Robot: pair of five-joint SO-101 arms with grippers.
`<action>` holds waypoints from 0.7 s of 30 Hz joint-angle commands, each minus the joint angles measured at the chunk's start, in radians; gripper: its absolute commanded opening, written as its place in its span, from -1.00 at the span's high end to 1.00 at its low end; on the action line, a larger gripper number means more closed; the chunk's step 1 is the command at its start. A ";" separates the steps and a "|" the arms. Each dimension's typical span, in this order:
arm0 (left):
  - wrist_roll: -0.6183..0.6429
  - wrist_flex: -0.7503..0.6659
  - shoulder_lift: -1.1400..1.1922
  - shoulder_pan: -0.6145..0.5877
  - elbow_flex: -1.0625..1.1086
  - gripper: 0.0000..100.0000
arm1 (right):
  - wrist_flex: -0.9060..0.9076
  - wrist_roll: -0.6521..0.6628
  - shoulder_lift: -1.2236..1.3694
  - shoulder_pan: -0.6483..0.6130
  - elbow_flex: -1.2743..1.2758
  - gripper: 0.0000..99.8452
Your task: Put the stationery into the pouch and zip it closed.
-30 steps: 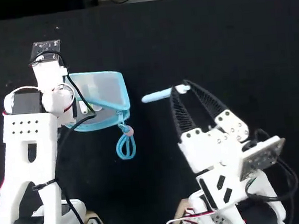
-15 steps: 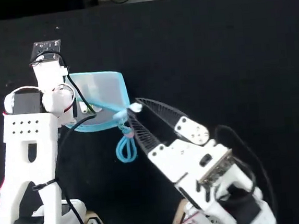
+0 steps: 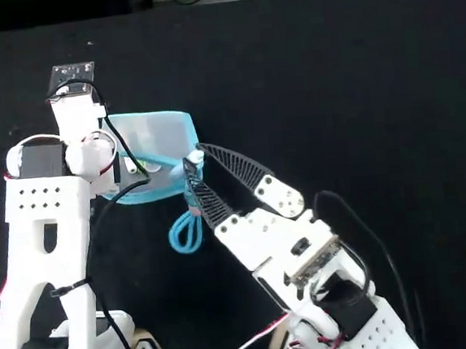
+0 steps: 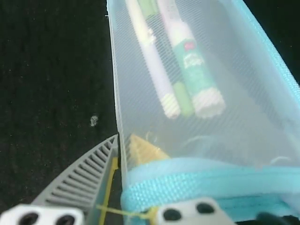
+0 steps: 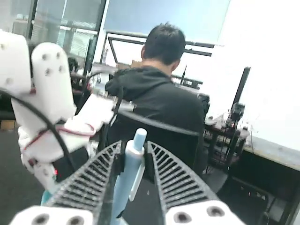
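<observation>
1. While the left claw (image 4: 119, 140) is clenched on the edge of the pouch (image 4: 211, 112), the pouch sits on the left part of the black desk (image 3: 356, 90).
2. Inside it, seen through the mesh, lie a white pen (image 4: 152, 65) and a green-labelled stick (image 4: 190, 56).
3. The right claw (image 5: 133, 147) is grasping a light-blue pen (image 5: 127, 178); its tips are at the pouch's open end.
4. A blue cord loop (image 3: 185, 232) lies on the desk, near the right claw.

Left arm stands upright at the left, its hand (image 4: 123, 150) clamped on the pouch (image 4: 243, 117) rim. Right arm leans toward far left, hand (image 5: 133, 149) pinching a light-blue pen (image 5: 126, 174).
</observation>
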 commanded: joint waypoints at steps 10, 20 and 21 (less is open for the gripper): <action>-0.003 0.006 -0.014 0.016 -0.022 0.94 | 0.046 0.015 0.001 -0.068 0.091 0.98; -0.002 0.006 -0.015 0.016 -0.024 0.94 | 0.044 0.123 0.001 -0.083 0.142 0.98; -0.002 0.006 -0.015 0.016 -0.024 0.94 | 0.043 0.112 0.001 -0.089 0.140 0.98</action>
